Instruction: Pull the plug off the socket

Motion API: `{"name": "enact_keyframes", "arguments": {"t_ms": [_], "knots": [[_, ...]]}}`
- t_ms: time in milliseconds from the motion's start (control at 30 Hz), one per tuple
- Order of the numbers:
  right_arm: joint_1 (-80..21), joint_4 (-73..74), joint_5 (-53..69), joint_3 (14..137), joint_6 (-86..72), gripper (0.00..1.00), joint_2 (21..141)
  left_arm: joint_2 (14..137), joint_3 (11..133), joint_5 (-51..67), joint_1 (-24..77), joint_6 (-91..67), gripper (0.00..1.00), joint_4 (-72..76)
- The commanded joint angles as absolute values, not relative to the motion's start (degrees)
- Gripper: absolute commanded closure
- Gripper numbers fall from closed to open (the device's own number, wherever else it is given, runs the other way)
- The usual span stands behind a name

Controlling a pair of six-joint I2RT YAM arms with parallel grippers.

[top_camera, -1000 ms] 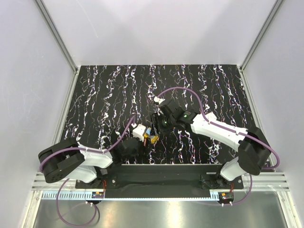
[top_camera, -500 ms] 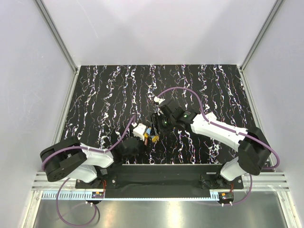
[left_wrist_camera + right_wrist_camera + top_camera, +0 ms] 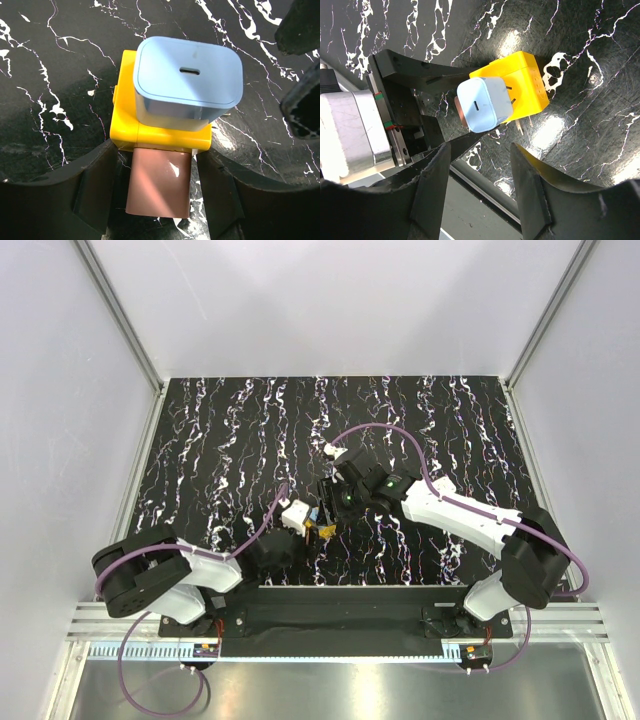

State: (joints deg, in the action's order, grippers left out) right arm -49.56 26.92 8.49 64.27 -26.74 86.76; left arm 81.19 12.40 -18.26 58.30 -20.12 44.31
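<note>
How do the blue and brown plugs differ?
The blue plug is pale blue with a small slot in its face; the brown plug is plain pinkish-brown. The brown plug lies between the fingers of the left pincer; the blue plug does not. Both sit in the yellow socket.

Blue plug (image 3: 482, 105) sticks out of socket (image 3: 525, 85), sides free toward right pincer (image 3: 481, 150). Left pincer (image 3: 160, 152) crowds brown plug (image 3: 159, 182) side, slim gaps. Desk (image 3: 220, 440) roomy beyond.
</note>
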Motion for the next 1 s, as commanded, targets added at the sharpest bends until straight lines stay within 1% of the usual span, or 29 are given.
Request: {"name": "enact_keyframes", "arguments": {"t_ms": [0, 100, 133, 233, 633, 767, 967], "knots": [[-50.1, 26.81, 7.56, 65.74, -26.54, 0.43, 85.61, 80.86, 13.27, -19.25, 58.54, -19.07, 0.69, 49.75], [-50.01, 28.29, 5.98, 66.35, -25.67, 0.46, 85.95, 80.51, 13.36, -18.55, 58.54, -18.37, 0.76, 48.52], [-50.1, 28.74, 5.11, 66.62, -25.32, 0.47, 85.87, 80.25, 13.1, -18.2, 58.54, -17.93, 0.8, 48.43], [-50.1, 29.53, 3.7, 67.5, -24.17, 0.49, 86.31, 79.81, 12.22, -17.32, 58.62, -17.49, 0.85, 48.69], [-52.12, 28.39, 4.83, 70.05, -23.12, 0.5, 89.91, 78.49, 11.42, -15.64, 58.62, -16.7, 0.86, 48.96], [-53.0, 27.51, 4.48, 70.49, -23.03, 0.48, 91.14, 78.4, 11.95, -15.38, 58.62, -16.61, 0.86, 48.34], [-53.96, 26.72, 2.03, 70.66, -21.1, 0.43, 92.46, 78.22, 12.13, -14.59, 58.71, -16.61, 0.87, 48.34]]}}
